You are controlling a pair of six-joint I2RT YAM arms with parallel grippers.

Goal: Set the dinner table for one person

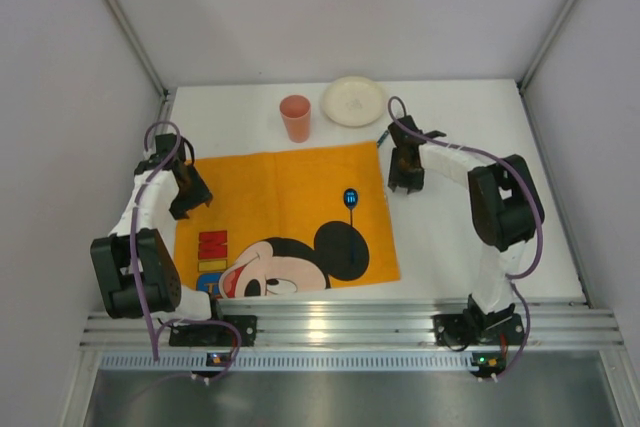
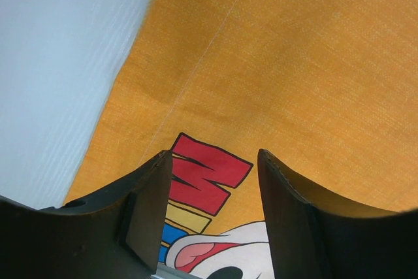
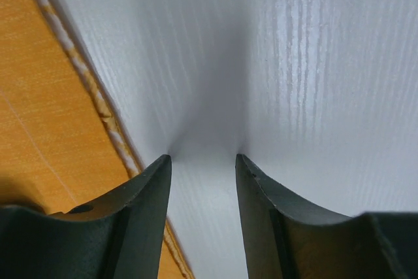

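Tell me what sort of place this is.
Probably a robot lab cell staged as a dining spot: a white tabletop boxed in by plain panels, an aluminium mounting rail, and an orange cartoon mat, cup and plate.

Obstacles: pink cup (image 1: 295, 118) and white plate (image 1: 353, 101), side by side near the far edge, and a small dark blue object (image 1: 351, 197) on the orange mat (image 1: 280, 197); passable: the bare dinner table (image 1: 430, 237) strip toward the right edge and the flat mat centre.

mat letter: red "M" (image 1: 213, 244) printed on orange mat (image 1: 290, 192), 9 o'clock side
letters below it: unreadable
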